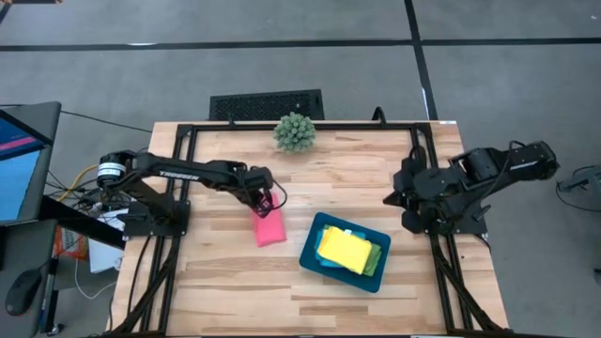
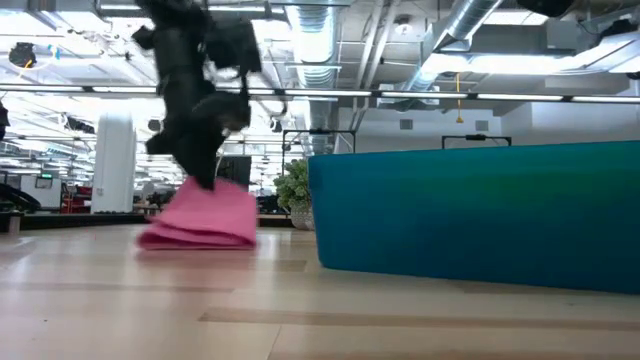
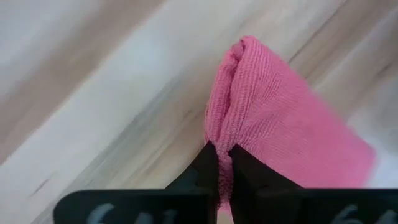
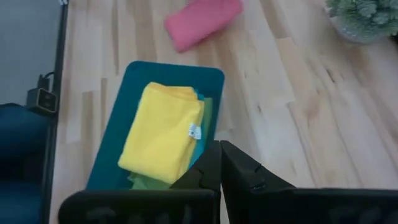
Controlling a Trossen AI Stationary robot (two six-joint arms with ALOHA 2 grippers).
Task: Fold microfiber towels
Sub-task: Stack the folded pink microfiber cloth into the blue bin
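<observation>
The folded hot pink towel (image 1: pixel 270 229) lies on the wooden table left of the dark teal tray (image 1: pixel 315 258). My left gripper (image 1: pixel 264 205) stands over the towel's far end, shut on it. It also shows in the low view (image 2: pixel 205 180) and the left wrist view (image 3: pixel 224 168). A folded yellow towel (image 1: pixel 343 249) lies in the tray on top of a lime green one (image 1: pixel 373 261). I can make out a sky blue towel under the yellow one. My right gripper (image 4: pixel 219 163) is shut and empty, held above the table right of the tray. My left gripper pinches a raised ridge of the pink towel at its far end (image 3: pixel 225 134) between its two fingers. It comes from above, slanting down. The hold takes only a thin bit of the folded cloth. The rest of the towel (image 2: pixel 200 232) lies on the table.
A spiky green ball plant (image 1: pixel 296 132) stands at the table's far edge, behind the towel and tray. The tray wall (image 2: pixel 470 215) fills the right of the low view. Bare wood lies near the front edge and at the left.
</observation>
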